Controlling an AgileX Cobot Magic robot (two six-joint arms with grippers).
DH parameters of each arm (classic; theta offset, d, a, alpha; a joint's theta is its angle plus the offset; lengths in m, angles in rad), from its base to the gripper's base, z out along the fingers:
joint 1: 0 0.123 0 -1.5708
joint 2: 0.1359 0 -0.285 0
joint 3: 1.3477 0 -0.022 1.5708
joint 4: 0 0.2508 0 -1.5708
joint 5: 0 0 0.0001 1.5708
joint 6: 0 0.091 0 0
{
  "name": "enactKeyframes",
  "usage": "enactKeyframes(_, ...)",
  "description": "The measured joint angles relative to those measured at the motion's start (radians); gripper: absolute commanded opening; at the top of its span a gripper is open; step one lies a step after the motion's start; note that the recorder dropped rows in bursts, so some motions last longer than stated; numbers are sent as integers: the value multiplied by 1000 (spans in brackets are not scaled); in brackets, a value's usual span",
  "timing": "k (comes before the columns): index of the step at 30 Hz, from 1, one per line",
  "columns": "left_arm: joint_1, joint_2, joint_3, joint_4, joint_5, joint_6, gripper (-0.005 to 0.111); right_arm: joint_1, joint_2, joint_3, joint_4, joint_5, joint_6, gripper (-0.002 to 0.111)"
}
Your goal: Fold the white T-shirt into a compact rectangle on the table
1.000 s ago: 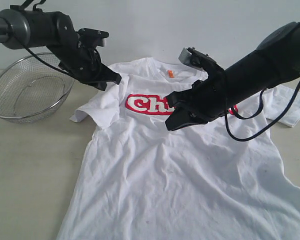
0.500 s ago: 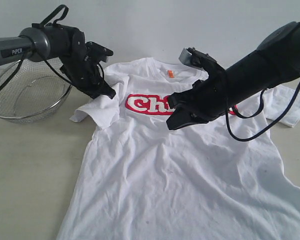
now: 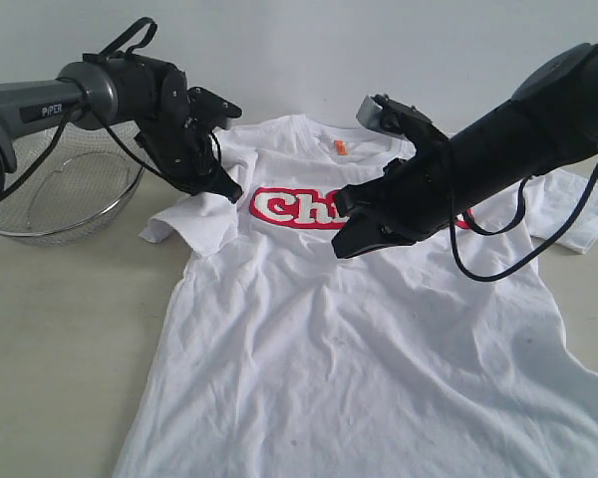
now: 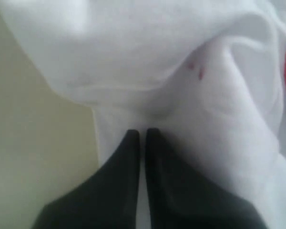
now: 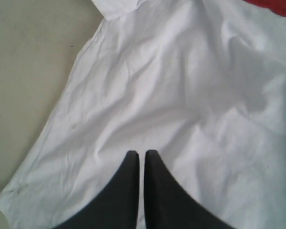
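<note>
The white T-shirt [image 3: 359, 329] lies spread face up on the table [image 3: 70, 329], red lettering across its chest and an orange neck tag [image 3: 340, 146] at the collar. My left gripper [image 3: 229, 189] is shut, its tips down at the shirt's left shoulder by the sleeve [image 3: 184, 221]; in the left wrist view the shut gripper [image 4: 142, 131] rests against white cloth [image 4: 148, 62] with nothing seen between the tips. My right gripper [image 3: 347, 246] hangs shut above the chest, covering part of the lettering. The right wrist view shows it [image 5: 141, 153] empty over wrinkled fabric [image 5: 181, 86].
A wire mesh basket [image 3: 55, 194] sits on the table at the back left, just behind the left arm. The shirt's right sleeve [image 3: 578, 214] reaches toward the right edge. Bare tabletop lies to the shirt's left.
My left arm has moved down, from just above the shirt's left shoulder. The right arm has not moved.
</note>
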State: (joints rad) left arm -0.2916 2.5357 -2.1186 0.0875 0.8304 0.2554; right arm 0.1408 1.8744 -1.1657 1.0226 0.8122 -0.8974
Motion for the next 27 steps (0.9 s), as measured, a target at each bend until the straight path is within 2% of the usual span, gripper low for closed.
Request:
enactKeyframes(11, -4, 19, -5, 146, -75, -71, 4, 0, 0, 0, 2, 2, -10, 0)
enactKeyframes(18, 36, 45, -72, 152, -55, -110, 4, 0, 0, 0, 6, 2, -17, 0)
enactKeyframes(27, 44, 57, -197, 104, 7, -123, 4, 0, 0, 0, 6, -1, -17, 0)
